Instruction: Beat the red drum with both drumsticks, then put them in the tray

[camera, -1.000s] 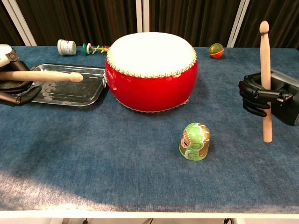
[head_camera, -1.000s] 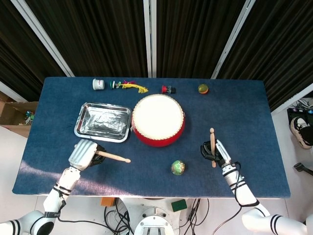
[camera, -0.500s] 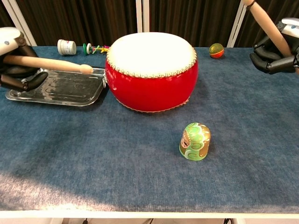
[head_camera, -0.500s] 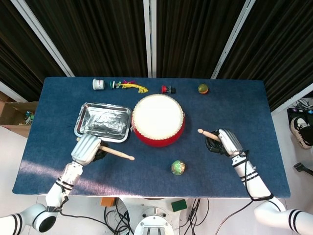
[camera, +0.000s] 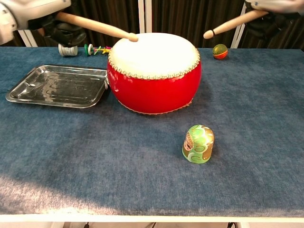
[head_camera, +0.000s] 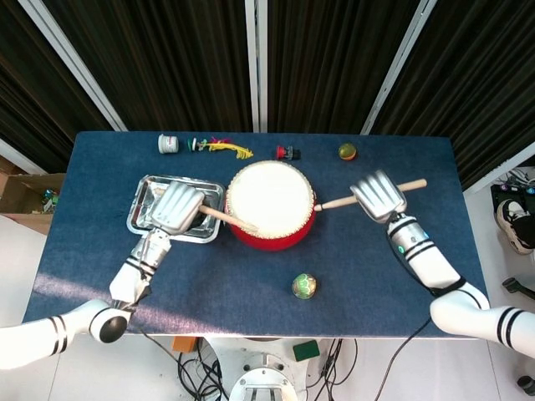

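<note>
Red round drum with a pale skin [head_camera: 270,205] sits at the centre of the head view on the blue cloth table [head_camera: 401,276], both sticks aimed inward at it, which looks like the beating step. At centre left, the shiny rectangular metal tray [head_camera: 150,209] lies just beside the drum, handy for the later drop. The left hand [head_camera: 178,209] hangs over the tray, fingers wrapped around the left wooden drumstick [camera: 97,27], whose tip reaches over the skin. Right of centre, the right hand [head_camera: 380,195] clamps the right wooden drumstick [camera: 230,24], tip near the rim. A small green painted egg-shaped toy [camera: 198,143] stands lower centre, well apart, leaving open cloth around the drum.
</note>
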Available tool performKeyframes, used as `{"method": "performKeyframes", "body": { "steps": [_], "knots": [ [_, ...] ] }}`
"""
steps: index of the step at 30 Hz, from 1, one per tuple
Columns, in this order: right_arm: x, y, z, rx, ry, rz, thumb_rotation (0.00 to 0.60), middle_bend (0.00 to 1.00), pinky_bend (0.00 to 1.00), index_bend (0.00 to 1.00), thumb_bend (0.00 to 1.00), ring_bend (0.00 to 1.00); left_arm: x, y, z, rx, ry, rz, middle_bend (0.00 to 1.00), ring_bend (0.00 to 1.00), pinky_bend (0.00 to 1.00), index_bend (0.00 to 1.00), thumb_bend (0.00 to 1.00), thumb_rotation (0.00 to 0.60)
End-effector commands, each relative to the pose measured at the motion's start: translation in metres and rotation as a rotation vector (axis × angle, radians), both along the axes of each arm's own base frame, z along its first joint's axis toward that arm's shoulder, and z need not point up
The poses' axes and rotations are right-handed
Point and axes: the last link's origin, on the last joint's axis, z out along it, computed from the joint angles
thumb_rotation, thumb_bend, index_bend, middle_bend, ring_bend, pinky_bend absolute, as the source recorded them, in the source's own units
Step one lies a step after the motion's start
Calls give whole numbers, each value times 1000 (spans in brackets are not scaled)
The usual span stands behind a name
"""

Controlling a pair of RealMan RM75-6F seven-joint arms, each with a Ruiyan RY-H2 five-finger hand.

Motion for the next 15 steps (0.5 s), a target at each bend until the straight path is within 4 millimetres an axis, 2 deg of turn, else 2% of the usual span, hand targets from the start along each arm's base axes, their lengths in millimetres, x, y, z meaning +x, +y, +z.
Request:
{"method": "performKeyframes", "body": {
  "steps": [1, 9, 12, 15],
  "knots": [
    [63, -29, -5, 4, 111, 36, 600, 1000, 1000, 1000, 840, 1000, 18, 19, -11, -6, 14, 13, 1000, 1000, 1000, 1000, 500, 600],
    [94, -36, -22, 7, 121, 28, 600, 1000, 998, 1000, 840, 988, 32, 41, -44, -23, 128, 46, 1000, 1000, 1000, 1000, 494, 600],
    [96, -36, -32, 30, 112, 12, 600, 1000, 995, 1000, 840, 986, 32, 47, -52, -17, 165, 81, 1000, 1000, 1000, 1000, 495, 600],
    [90, -36, -43, 51, 131, 1, 600, 1000, 994, 1000, 839, 986, 30, 49, -45, 11, 130, 109, 1000, 1000, 1000, 1000, 494, 600]
  ]
}}
